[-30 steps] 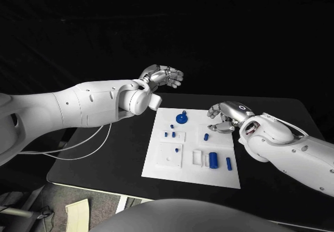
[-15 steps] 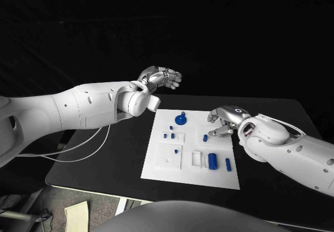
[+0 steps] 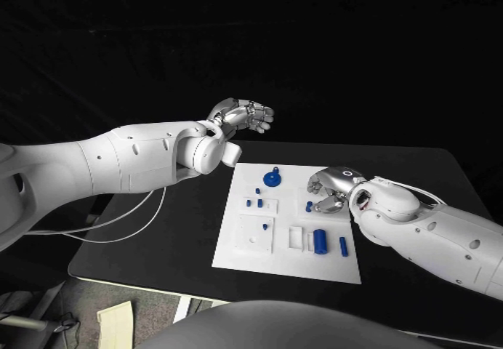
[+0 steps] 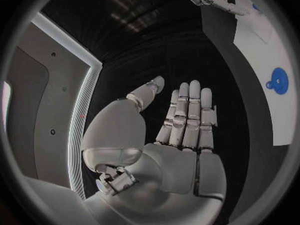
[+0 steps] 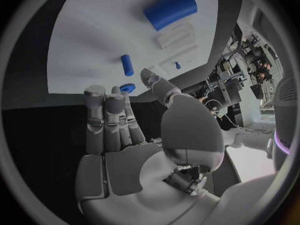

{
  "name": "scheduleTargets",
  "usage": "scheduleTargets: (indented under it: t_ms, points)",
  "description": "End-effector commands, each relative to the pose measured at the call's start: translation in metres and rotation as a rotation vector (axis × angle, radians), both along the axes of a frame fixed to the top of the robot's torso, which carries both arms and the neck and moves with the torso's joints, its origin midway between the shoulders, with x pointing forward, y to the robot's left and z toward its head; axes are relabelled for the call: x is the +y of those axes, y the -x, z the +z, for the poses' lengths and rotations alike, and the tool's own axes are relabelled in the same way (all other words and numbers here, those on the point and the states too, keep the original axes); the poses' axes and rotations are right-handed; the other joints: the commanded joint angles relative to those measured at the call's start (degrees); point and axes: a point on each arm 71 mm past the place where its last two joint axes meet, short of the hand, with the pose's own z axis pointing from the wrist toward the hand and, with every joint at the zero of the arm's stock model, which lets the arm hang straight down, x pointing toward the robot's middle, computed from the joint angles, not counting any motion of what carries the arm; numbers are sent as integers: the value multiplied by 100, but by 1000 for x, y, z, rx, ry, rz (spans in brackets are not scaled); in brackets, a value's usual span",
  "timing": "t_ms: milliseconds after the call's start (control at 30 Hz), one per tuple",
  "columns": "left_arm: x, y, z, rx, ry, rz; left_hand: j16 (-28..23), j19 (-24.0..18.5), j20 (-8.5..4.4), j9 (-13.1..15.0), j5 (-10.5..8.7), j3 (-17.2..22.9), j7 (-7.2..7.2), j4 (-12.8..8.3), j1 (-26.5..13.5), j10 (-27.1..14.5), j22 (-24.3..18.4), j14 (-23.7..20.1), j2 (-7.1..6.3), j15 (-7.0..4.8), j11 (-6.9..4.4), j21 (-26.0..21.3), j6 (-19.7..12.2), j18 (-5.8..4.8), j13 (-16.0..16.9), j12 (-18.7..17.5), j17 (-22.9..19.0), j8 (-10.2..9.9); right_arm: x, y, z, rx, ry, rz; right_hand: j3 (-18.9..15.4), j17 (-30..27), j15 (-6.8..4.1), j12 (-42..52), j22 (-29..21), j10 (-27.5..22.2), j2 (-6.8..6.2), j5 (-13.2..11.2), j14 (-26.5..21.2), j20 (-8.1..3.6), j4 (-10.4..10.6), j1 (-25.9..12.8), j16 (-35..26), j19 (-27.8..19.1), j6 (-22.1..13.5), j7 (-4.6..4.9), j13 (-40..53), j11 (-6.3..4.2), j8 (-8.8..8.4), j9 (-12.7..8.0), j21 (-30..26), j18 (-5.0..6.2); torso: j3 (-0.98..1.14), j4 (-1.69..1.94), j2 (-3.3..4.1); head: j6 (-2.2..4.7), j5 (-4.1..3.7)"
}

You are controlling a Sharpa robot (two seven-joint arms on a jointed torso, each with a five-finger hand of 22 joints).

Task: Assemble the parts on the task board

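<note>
Your right hand rises from six o'clock, fingers stretched side by side and holding nothing, thumb angled toward eleven o'clock. Beyond the fingertips you see the white task board spreading across the upper half. A large blue cylinder lies on it near twelve o'clock, a small blue peg sits nearer the middle, and a blue toothed piece peeks out just beside your fingertips

White task board flat on black table, small blue parts scattered on it, round blue piece at far edge
</note>
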Motion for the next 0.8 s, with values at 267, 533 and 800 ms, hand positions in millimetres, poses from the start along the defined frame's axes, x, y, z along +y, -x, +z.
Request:
scheduleTargets:
  t_ms: [267,533,800]
  points:
    - [-2,-1,2,-14,10,-4,-27,3,18,-8,34,-33,5,15,-16,-22,6,55,6,-3,-8,-38,-26,101,-8,31,10,39,5,3,-19,22,60,24,589,-76,-89,230,54,189,112,-590,11,55,86,228,39,46,251,-8,16,-48,108,-4,-17,622,-1,-1,0,-31,26]
    - [-2,-1,2,-14,10,-4,-32,4,18,-9,34,-34,6,19,-19,-22,6,57,9,-3,-8,-39,-27,100,-10,31,16,41,8,6,-28,31,61,31,1021,-98,-152,379,76,347,200,-645,16,50,250,212,65,66,412,-48,48,-113,180,15,7,622,5,-7,-2,-49,42]
    - [-3,-1,2,-14,10,-5,-38,6,19,-12,34,-35,6,24,-24,-22,7,58,12,-3,-7,-41,-28,100,-12,31,22,44,11,7,-31,29,56,34,1220,-108,-217,513,92,506,319,-646,13,39,287,181,80,66,551,-68,113,-181,254,51,31,622,2,-5,-2,-56,47]
